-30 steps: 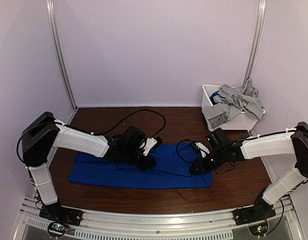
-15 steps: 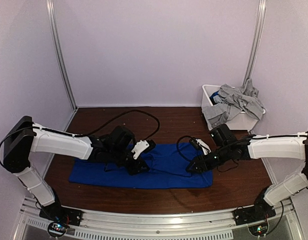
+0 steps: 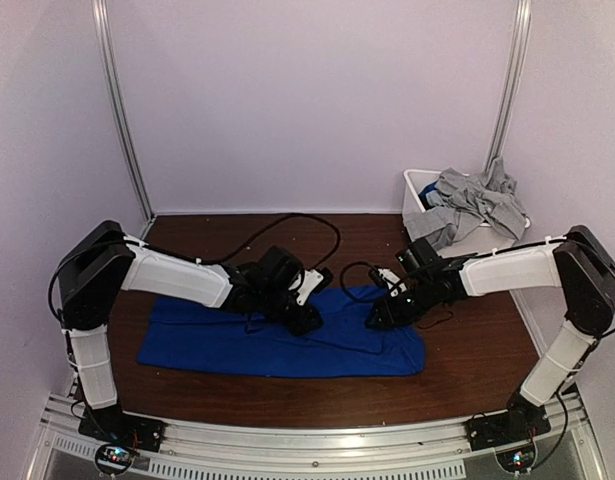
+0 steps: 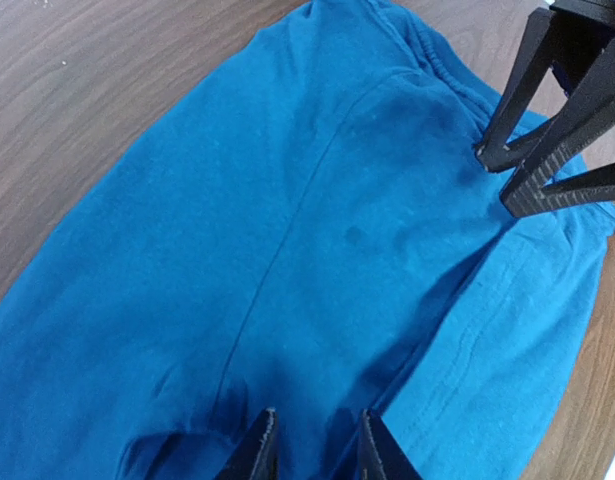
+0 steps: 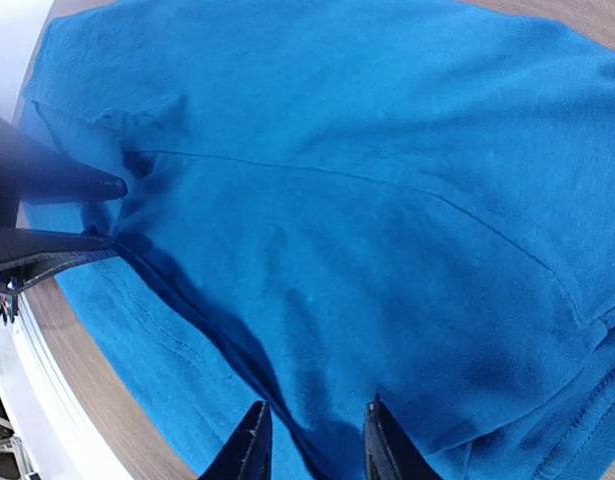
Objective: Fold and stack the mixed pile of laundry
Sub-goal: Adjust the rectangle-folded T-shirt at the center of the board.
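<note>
brown wooden table [image 3: 467, 372], on which a royal-blue garment [image 3: 217, 345] is spread flat across the middle, in front of both arms. a white bin [image 3: 415, 188] is set at the far right corner. grey garments [image 3: 477, 205] are heaped in it and draped over its rim. the left gripper [image 4: 315, 447] is lowered onto the middle of the blue garment, its jaws parted a little, with cloth lying loose between the tips. the right gripper [image 5: 312, 440] is lowered near it, toward the garment's right end, its jaws likewise narrowly parted, with the tips on the cloth.
</note>
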Controlling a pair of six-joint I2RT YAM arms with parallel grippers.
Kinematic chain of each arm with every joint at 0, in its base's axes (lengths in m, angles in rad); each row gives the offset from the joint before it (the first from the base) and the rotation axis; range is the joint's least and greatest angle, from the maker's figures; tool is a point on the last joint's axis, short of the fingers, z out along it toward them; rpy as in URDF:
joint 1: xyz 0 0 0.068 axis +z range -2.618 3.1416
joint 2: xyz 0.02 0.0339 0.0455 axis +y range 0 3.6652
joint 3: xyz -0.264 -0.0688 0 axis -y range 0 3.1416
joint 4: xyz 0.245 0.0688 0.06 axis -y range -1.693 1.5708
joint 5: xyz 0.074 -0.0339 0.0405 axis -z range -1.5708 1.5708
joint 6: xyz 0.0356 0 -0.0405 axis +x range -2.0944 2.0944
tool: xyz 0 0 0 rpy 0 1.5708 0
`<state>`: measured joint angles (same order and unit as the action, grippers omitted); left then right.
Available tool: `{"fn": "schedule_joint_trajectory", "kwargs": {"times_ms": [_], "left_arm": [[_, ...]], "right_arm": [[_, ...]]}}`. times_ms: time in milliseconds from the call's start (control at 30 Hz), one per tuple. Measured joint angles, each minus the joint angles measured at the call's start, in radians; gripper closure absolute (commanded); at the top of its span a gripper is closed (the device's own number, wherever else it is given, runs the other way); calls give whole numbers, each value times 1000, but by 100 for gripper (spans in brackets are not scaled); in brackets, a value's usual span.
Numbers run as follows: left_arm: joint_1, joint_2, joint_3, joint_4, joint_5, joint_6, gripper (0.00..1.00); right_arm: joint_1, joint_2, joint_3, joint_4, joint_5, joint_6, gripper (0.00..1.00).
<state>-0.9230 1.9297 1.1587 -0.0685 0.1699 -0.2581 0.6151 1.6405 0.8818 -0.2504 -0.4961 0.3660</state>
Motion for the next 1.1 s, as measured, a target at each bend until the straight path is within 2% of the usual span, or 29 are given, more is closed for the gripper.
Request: {"fn": "schedule_joint_trajectory", "kwargs": {"times_ms": [267, 467, 667, 900, 1100], "left_arm": [[0, 33, 13, 8, 48, -17, 77], [0, -1, -61, 21, 88, -15, 79], [0, -92, -154, 39, 123, -8, 79], [-5, -224, -256, 45, 150, 22, 74], [-6, -323, -295, 22, 119, 43, 70]], "right_arm": [[-2, 18, -61, 35, -67, 8, 75], [34, -62, -142, 47, -121, 32, 76], [73, -163, -183, 61, -159, 61, 72], [98, -192, -235, 54, -188, 53, 56], [109, -239, -260, -5, -203, 42, 54]]}}
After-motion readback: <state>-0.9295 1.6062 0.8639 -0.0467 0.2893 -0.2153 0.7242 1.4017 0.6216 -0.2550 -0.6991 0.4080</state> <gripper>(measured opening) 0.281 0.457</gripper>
